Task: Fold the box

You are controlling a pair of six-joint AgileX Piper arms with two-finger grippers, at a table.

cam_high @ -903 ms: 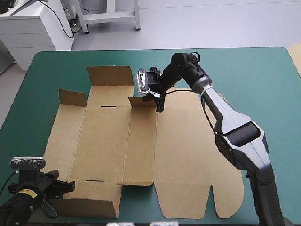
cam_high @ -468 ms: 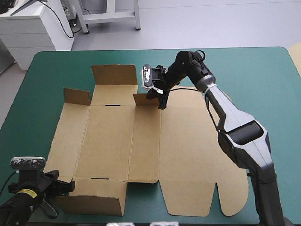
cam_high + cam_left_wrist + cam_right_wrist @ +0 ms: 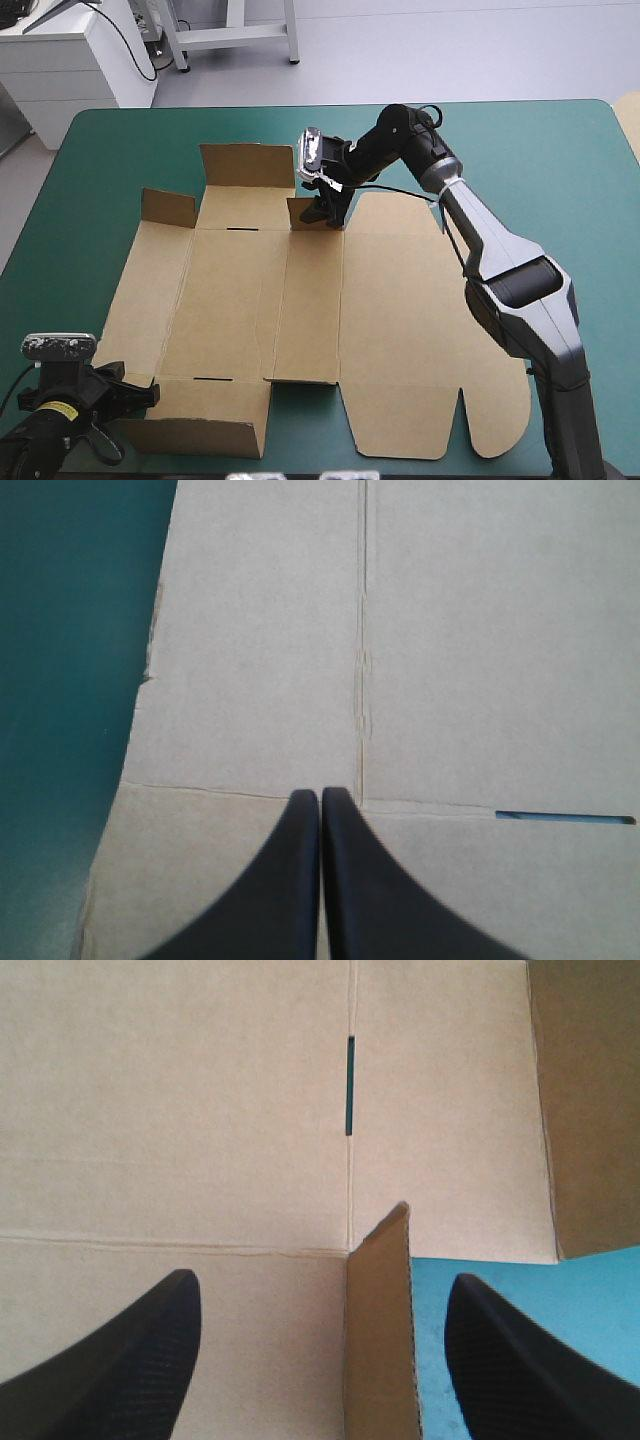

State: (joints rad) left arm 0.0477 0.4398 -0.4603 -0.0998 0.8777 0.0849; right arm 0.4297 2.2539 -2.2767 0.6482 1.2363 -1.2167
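The brown box [image 3: 300, 320] lies as a cut sheet, mostly flat on the teal-green cover. Its far wall [image 3: 240, 165] and two small far flaps [image 3: 168, 207] stand raised, and a near-left wall [image 3: 200, 435] is raised too. My right gripper [image 3: 328, 212] is at the far edge, open, its fingers astride the upright small flap [image 3: 380, 1340] without pressing it. In the right wrist view the right gripper [image 3: 322, 1280] shows both fingers wide apart. My left gripper [image 3: 125, 395] hovers at the near-left corner, shut, its tip [image 3: 321, 792] over a crease of the board [image 3: 450, 660].
The rounded lid tabs [image 3: 490, 440] reach close to the table's front edge at the right. Bare teal-green cover [image 3: 560, 170] lies to the right and beyond the box. A narrow slot [image 3: 349, 1085] is cut in the board ahead of my right gripper.
The right gripper went from shut on the small far flap to open, letting it go. Before that it drew the whole sheet a little to the right. The left arm stayed still.
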